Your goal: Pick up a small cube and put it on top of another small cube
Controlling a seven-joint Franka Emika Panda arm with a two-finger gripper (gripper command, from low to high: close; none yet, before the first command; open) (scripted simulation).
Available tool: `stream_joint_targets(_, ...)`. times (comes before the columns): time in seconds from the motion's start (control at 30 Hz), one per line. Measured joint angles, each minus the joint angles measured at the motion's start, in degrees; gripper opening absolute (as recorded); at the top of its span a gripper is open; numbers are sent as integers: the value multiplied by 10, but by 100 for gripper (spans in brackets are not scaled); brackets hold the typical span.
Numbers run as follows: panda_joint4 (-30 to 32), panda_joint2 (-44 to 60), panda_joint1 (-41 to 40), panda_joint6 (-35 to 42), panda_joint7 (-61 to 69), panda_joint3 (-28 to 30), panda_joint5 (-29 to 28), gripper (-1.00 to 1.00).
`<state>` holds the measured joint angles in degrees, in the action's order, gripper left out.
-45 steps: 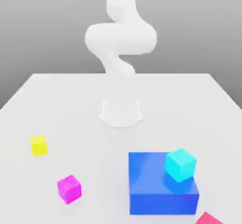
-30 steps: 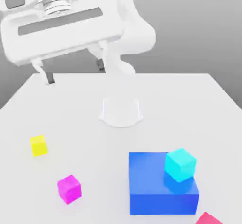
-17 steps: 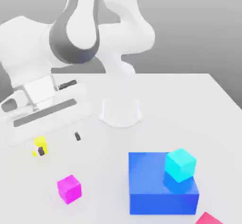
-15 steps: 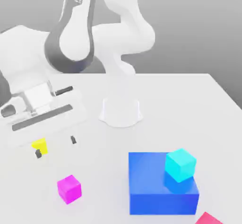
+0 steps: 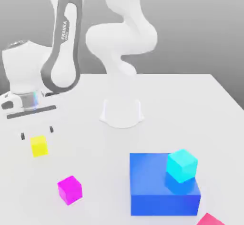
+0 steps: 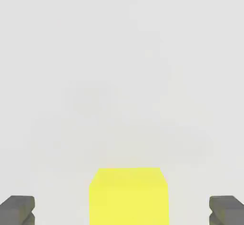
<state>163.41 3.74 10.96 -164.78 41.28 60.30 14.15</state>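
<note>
I see my pincer (image 5: 36, 132) spread wide open just above the small yellow cube (image 5: 39, 146), which sits on the white counter (image 5: 167, 105) near the exterior view's left edge.

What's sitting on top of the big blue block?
A cyan cube sits on the big blue block, near its corner on the exterior view's right. The patch of blue top under the cube is covered, so nothing there can be seen.
</note>
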Motion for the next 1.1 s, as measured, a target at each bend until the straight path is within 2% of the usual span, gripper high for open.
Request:
stream_joint_targets(0.33, -55, 136, -249, -56, 280, -331, 362, 0)
stream_joint_targets(0.37, -62, 150, -274, -62, 308, -361, 396, -100)
stream_joint_targets(0.53, -62, 150, -274, -60, 308, -361, 396, -100)
stream_joint_targets(0.57, -66, 158, -285, -63, 323, -375, 414, -100)
stream_joint_targets(0.63, -59, 144, -265, -58, 296, -350, 382, -100)
stream_joint_targets(0.77, -33, 94, -162, -38, 198, -224, 258, -100)
stream_joint_targets(0.87, -15, 53, -78, -23, 112, -114, 144, -100)
stream_joint_targets(0.97, 2, 6, 5, -9, 9, 5, 0, -100)
stream_joint_targets(1.0, 2, 6, 5, -8, 9, 5, 0, -100)
stream_joint_targets(1.03, -4, -4, 19, 3, -7, 6, -32, -100)
stream_joint_targets(1.1, -42, 14, 43, 31, 40, -52, -2, -100)
